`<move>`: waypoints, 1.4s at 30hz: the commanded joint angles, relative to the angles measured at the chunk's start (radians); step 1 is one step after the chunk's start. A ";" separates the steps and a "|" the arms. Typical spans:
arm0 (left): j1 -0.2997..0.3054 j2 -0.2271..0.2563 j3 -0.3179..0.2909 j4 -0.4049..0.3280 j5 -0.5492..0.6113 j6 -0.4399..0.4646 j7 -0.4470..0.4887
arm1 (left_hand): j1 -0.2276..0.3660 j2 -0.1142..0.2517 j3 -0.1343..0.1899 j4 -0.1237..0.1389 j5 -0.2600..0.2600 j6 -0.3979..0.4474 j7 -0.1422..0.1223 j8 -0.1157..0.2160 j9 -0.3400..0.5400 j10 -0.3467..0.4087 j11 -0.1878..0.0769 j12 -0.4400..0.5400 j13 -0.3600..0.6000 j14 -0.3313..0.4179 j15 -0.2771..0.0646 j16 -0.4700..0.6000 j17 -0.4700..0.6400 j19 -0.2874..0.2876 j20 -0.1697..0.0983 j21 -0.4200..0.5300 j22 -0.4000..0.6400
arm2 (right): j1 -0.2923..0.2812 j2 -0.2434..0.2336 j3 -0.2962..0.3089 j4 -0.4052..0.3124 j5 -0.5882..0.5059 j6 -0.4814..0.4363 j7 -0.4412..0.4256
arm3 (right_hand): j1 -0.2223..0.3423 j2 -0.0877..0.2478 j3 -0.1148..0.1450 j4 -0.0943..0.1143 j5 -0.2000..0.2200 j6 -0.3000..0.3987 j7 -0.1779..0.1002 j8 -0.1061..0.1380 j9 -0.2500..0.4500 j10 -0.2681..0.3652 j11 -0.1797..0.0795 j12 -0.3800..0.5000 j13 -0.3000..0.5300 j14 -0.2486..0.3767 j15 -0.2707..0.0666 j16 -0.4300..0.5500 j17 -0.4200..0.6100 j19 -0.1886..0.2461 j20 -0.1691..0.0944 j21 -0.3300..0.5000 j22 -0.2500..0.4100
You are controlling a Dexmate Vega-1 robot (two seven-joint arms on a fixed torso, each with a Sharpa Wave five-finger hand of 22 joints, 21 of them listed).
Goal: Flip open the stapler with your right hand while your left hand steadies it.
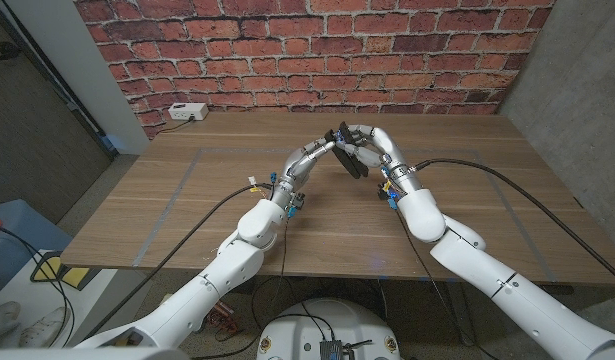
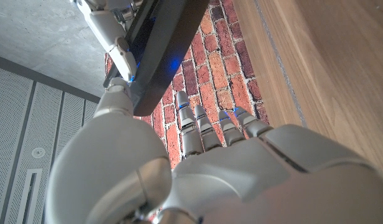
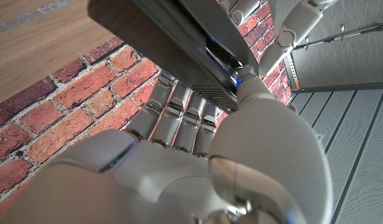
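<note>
We take this for a lab or test room.
We see a brick-pattern wall (image 1: 307,50) behind a wooden table (image 1: 187,210), bare grey walls, loose cables (image 1: 47,290) on the floor, and a white box (image 1: 188,112) at the table's far left corner.

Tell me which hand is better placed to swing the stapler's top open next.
Right, probably. The right hand has the stapler at its raised upper end, where the top can swing, while the left hand holds it from the other side, steadying.

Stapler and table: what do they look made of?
Stapler: dark body with a matte sheen, probably plastic over metal; a metal channel seems to show in the right wrist view. Table: wood or wood veneer, satin finish, with plank grain visible.
</note>
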 commanded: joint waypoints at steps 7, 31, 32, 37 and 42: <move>0.018 -0.007 -0.002 -0.006 -0.011 -0.010 -0.002 | -0.011 -0.011 -0.009 0.011 -0.002 0.002 0.000 0.002 0.005 0.007 -0.004 0.008 0.005 -0.004 -0.080 0.004 0.001 0.003 -0.011 0.001 0.003 | 0.000 0.006 -0.001 0.012 -0.013 0.012 -0.012 | 0.007 0.029 0.024 0.006 0.004 0.065 -0.028 0.008 0.007 0.065 -0.035 0.016 0.002 0.031 -0.111 0.002 0.012 -0.008 -0.067 0.023 -0.003; 0.001 -0.036 0.006 0.035 -0.018 -0.021 -0.009 | -0.006 -0.008 -0.019 0.015 0.001 0.007 -0.002 -0.001 0.008 0.009 -0.012 0.011 0.009 -0.004 -0.081 0.004 0.001 0.004 -0.009 0.002 0.003 | 0.030 0.021 -0.012 0.070 0.003 0.074 0.006 | -0.002 0.048 0.054 0.024 -0.009 0.115 -0.028 0.012 0.003 0.099 -0.032 0.018 -0.023 0.051 -0.104 -0.005 0.019 -0.022 -0.077 0.057 -0.011; -0.001 -0.038 0.007 0.038 -0.019 -0.022 -0.010 | -0.006 -0.008 -0.019 0.015 0.002 0.011 -0.003 0.000 0.008 0.011 -0.010 0.012 0.009 -0.003 -0.080 0.005 0.001 0.003 -0.008 0.002 0.003 | 0.031 0.023 -0.012 0.075 0.004 0.077 0.005 | -0.002 0.048 0.056 0.023 -0.011 0.118 -0.028 0.011 0.002 0.103 -0.031 0.018 -0.026 0.053 -0.104 -0.005 0.020 -0.023 -0.078 0.060 -0.011; -0.011 -0.055 0.011 0.060 -0.024 -0.039 -0.020 | 0.004 0.000 -0.020 0.015 0.005 0.033 -0.034 0.005 0.008 0.021 -0.020 0.017 0.012 0.001 -0.085 0.006 0.000 0.005 -0.007 0.002 0.003 | 0.035 0.027 -0.011 0.085 -0.002 0.080 -0.001 | -0.001 0.047 0.060 0.024 -0.015 0.122 -0.026 0.009 -0.001 0.106 -0.031 0.018 -0.028 0.056 -0.104 -0.004 0.023 -0.025 -0.078 0.066 -0.012; -0.017 -0.065 0.015 0.070 -0.027 -0.047 -0.028 | 0.021 0.012 -0.017 0.012 0.009 0.066 -0.060 0.013 0.006 0.031 -0.023 0.022 0.014 0.004 -0.085 0.006 0.000 0.004 -0.004 0.002 0.003 | 0.038 0.026 -0.009 0.095 -0.001 0.084 -0.002 | 0.000 0.046 0.064 0.022 -0.017 0.123 -0.026 0.007 -0.002 0.107 -0.030 0.019 -0.027 0.058 -0.105 -0.004 0.025 -0.026 -0.079 0.071 -0.013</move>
